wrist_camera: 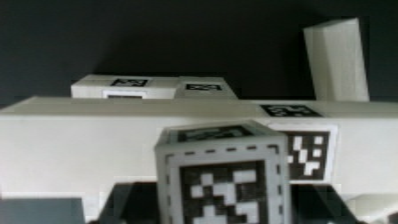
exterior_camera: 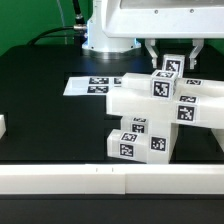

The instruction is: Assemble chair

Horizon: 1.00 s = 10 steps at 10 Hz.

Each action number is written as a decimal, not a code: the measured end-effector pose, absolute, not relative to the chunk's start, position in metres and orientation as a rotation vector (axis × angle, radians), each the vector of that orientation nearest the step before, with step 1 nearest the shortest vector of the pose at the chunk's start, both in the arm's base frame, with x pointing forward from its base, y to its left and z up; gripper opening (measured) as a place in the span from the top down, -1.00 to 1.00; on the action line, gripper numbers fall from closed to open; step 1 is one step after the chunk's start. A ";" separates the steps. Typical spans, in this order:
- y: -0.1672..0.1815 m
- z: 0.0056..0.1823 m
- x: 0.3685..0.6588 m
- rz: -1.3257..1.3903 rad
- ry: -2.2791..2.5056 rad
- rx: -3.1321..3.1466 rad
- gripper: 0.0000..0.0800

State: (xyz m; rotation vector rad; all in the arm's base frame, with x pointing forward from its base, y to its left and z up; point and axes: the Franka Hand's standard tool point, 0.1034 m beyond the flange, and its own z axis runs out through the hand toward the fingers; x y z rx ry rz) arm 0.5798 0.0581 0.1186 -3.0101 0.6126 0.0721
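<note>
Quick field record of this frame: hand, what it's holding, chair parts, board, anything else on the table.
hand: shut, above the stacked parts
held: small tagged white block, also seen close up in the wrist view
chair parts: chunky white tagged pieces stacked together, toward the exterior view's right
marker board: flat on the black table, behind the stack
table: black surface
other: white piece at the exterior view's left edge, cut off, kind unclear
front: white rail along the table's near edge

Chair (exterior_camera: 160, 110) cut by exterior view's right edge; wrist view blurred, hand's fingertips visible.
</note>
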 end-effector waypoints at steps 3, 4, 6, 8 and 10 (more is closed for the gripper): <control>0.055 0.118 0.583 0.072 0.997 -2.872 0.27; 0.056 0.118 0.583 0.078 1.120 -2.828 0.27; 0.056 0.118 0.583 0.090 1.336 -2.738 0.27; 0.057 0.118 0.583 0.099 1.522 -2.643 0.27; 0.057 0.118 0.583 0.109 1.704 -2.535 0.27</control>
